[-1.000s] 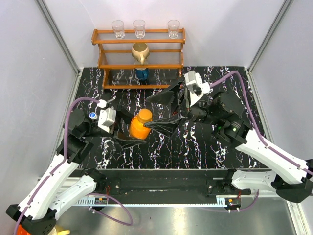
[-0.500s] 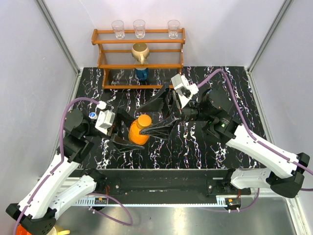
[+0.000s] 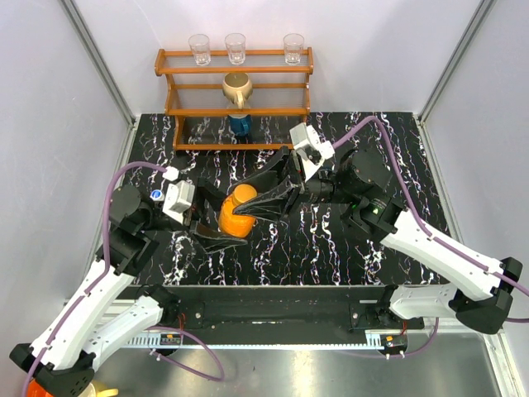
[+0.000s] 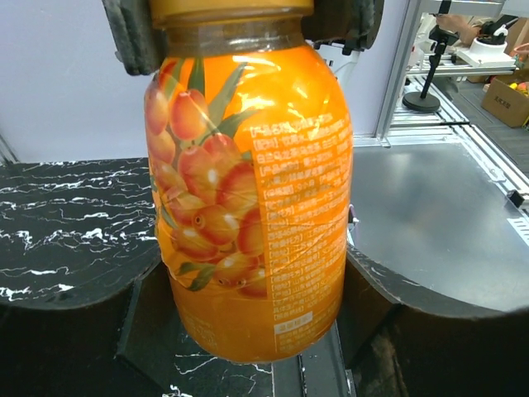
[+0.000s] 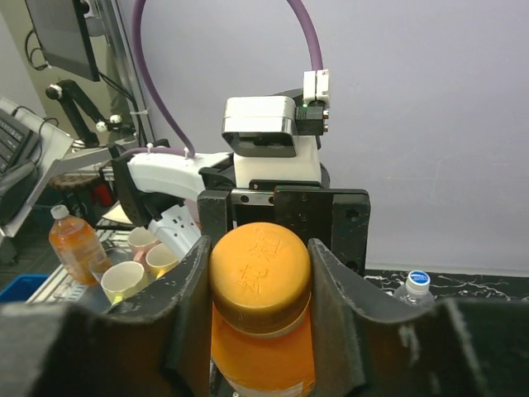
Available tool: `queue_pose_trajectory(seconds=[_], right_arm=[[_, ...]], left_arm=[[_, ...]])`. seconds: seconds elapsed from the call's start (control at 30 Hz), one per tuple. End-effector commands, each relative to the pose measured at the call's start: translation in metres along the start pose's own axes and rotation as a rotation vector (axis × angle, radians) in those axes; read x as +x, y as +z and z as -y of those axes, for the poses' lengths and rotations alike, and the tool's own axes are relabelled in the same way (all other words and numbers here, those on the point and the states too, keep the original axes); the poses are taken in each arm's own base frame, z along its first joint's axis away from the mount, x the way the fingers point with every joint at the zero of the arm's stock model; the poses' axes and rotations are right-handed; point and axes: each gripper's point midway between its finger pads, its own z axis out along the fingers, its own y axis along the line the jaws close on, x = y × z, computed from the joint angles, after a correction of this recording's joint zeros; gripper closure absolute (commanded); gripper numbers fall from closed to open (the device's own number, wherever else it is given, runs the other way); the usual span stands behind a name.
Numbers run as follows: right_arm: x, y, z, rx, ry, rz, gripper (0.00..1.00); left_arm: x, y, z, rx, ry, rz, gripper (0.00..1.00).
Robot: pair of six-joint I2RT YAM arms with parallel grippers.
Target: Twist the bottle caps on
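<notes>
Bright even lighting, soft shadows, sharp top view, glare patches on the orange bottle (image 4: 285, 91), background slightly soft.

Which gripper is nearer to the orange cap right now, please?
Right. The right gripper clamps the orange cap from both sides; the left gripper grips the orange bottle lower down, around its body.

Wooden rack (image 3: 281, 72) with three clear glasses (image 3: 235, 47)
</notes>
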Motion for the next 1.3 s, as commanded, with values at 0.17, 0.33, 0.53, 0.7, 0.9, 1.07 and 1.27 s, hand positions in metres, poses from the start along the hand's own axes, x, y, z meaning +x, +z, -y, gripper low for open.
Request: queue_pose_trajectory(seconds=[0.17, 0.33, 0.53, 0.7, 0.9, 1.07, 1.27], right_arm=[[-0.009, -0.005, 0.031, 0.181, -0.085, -0.013, 0.79], [0.025, -0.014, 0.067, 0.316, -0.107, -0.127, 0.84], [0.093, -0.028, 0.114, 0.463, -0.076, -0.226, 0.83], [0.155, -0.016, 0.147, 0.482, -0.035, -0.254, 0.82], [0.221, -0.002, 0.191, 0.533, -0.009, -0.241, 0.84], [0.256, 0.016, 0.217, 0.541, 0.007, -0.224, 0.85], [0.287, 0.03, 0.234, 0.573, -0.057, -0.185, 0.84]], left_arm=[[-0.02, -0.012, -0.024, -0.206, 0.09, -0.011, 0.01], [-0.007, -0.039, -0.046, -0.431, 0.097, -0.159, 0.01], [0.002, -0.069, -0.062, -0.616, 0.04, -0.329, 0.01], [0.006, -0.098, -0.079, -0.829, -0.011, -0.381, 0.01], [0.022, -0.137, -0.084, -1.067, -0.048, -0.35, 0.01], [0.036, -0.149, -0.087, -1.133, -0.068, -0.37, 0.01], [0.053, -0.148, -0.093, -1.143, -0.12, -0.404, 0.01]])
